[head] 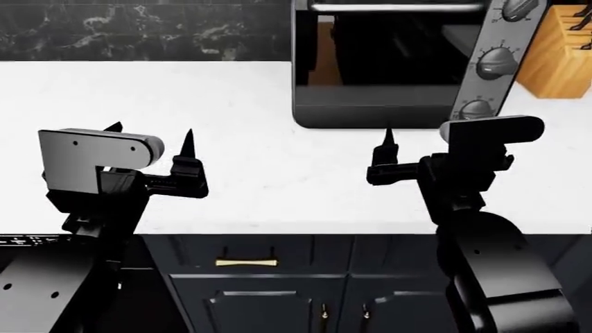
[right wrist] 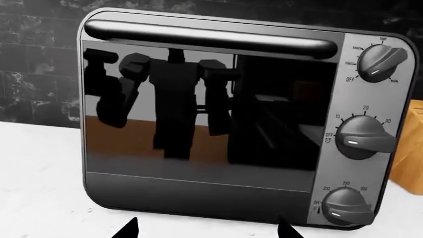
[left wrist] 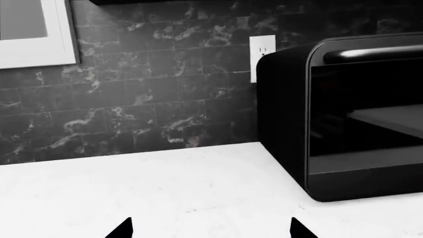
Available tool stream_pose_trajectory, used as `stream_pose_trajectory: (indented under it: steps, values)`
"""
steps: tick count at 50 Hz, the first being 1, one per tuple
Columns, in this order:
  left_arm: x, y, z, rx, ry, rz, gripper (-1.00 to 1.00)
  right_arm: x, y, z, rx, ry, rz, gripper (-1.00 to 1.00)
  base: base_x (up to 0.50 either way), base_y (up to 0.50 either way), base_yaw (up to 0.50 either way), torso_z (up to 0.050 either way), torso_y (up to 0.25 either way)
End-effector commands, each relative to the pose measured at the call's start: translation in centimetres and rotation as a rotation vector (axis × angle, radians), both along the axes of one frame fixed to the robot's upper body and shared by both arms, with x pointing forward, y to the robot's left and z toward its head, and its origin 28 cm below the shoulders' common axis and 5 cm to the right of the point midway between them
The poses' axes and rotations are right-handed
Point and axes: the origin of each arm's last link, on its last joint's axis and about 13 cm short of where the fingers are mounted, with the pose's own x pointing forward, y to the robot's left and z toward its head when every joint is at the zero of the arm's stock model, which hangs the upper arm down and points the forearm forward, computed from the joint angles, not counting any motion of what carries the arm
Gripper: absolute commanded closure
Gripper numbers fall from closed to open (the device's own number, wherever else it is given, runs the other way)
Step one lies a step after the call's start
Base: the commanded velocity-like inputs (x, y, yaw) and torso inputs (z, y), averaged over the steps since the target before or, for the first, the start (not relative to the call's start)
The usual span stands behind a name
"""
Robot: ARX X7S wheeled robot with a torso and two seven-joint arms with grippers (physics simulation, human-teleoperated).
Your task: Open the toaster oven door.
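The toaster oven (head: 398, 62) is set at the back of the white counter (head: 240, 104), ahead of the right gripper (head: 412, 149), which is the nearer and is held empty with fingers spread. Its door (right wrist: 205, 124) is shut, the bar handle (right wrist: 211, 37) laid crosswise along the top edge, above the fingertips. The left gripper (head: 152, 142), also spread and empty, is kept well aside; a knife block (head: 559, 59) stands just beside the oven, and nothing is seen between.
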Motion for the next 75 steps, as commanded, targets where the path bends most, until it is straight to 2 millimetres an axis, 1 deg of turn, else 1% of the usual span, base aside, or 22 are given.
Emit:
stream_pose_trajectory:
  steps: [1, 8, 12, 14, 18, 23, 31, 35, 42, 49, 54, 59, 68, 75]
  values:
    - [-0.1, 0.0, 0.1, 0.002, -0.001, -0.002, -1.00, 0.0, 0.0, 0.1, 0.000, 0.001, 0.003, -1.00, 0.38, 0.00, 0.00, 0.000, 0.000]
    - [-0.2, 0.0, 0.1, 0.003, -0.003, -0.001, -1.00, -0.2, 0.0, 0.2, -0.003, 0.000, 0.007, -1.00, 0.37, 0.00, 0.00, 0.000, 0.000]
    - [-0.2, 0.0, 0.1, 0.004, -0.003, -0.001, -1.00, -0.2, -0.1, 0.3, -0.016, -0.002, 0.012, -1.00, 0.02, 0.00, 0.00, 0.000, 0.003]
    - [-0.2, 0.0, 0.1, 0.004, -0.002, -0.001, -1.00, -0.2, -0.1, 0.5, -0.048, -0.010, 0.015, -1.00, 0.00, 0.00, 0.00, 0.000, 0.000]
    - [-0.2, 0.1, 0.0, 0.005, -0.001, -0.003, -1.00, -0.1, -0.6, 1.5, -0.196, -0.023, 0.025, -1.00, 0.00, 0.00, 0.00, 0.000, 0.000]
    - [0.0, 0.0, -0.3, 0.006, 0.004, -0.007, -1.00, -0.1, -1.9, 4.1, -0.447, -0.042, 0.020, -1.00, 0.00, 0.00, 0.00, 0.000, 0.000]
    - [0.1, -0.1, -0.4, 0.010, 0.006, -0.014, -1.00, -0.4, -3.8, 10.4, -0.823, -0.092, 0.011, -1.00, 0.00, 0.00, 0.00, 0.000, 0.000]
    - [0.1, 0.0, -0.5, 0.009, 0.007, -0.015, -1.00, -0.7, -4.3, 12.7, -0.962, -0.095, 0.019, -1.00, 0.00, 0.00, 0.00, 0.000, 0.000]
    - [0.1, 0.0, -0.5, 0.011, 0.008, -0.020, -1.00, -0.7, -5.1, 15.4, -1.132, -0.089, 0.009, -1.00, 0.00, 0.00, 0.00, 0.000, 0.000]
    - [0.1, -0.1, -0.6, 0.018, 0.008, -0.022, -1.00, 0.5, -5.2, 17.4, -1.299, -0.110, 0.003, -1.00, 0.00, 0.00, 0.00, 0.000, 0.000]
    - [0.1, -0.1, -0.7, 0.020, 0.009, -0.026, -1.00, 1.5, -4.8, 17.9, -1.389, -0.111, 0.012, -1.00, 0.00, 0.00, 0.00, 0.000, 0.000]
    - [-0.1, 0.0, -0.6, 0.020, 0.007, -0.021, -1.00, 2.6, -4.7, 17.9, -1.423, -0.099, 0.022, -1.00, 0.00, 0.00, 0.00, 0.000, 0.000]
    - [-0.3, 0.2, -0.7, 0.022, 0.007, -0.013, -1.00, 4.5, -4.8, 18.0, -1.441, -0.087, 0.002, -1.00, 0.00, 0.00, 0.00, 0.000, 0.000]
    - [-0.2, 0.1, -0.7, 0.024, 0.009, -0.017, -1.00, 5.6, -4.8, 17.8, -1.433, -0.072, -0.008, -1.00, 0.00, 0.00, 0.00, 0.000, 0.000]
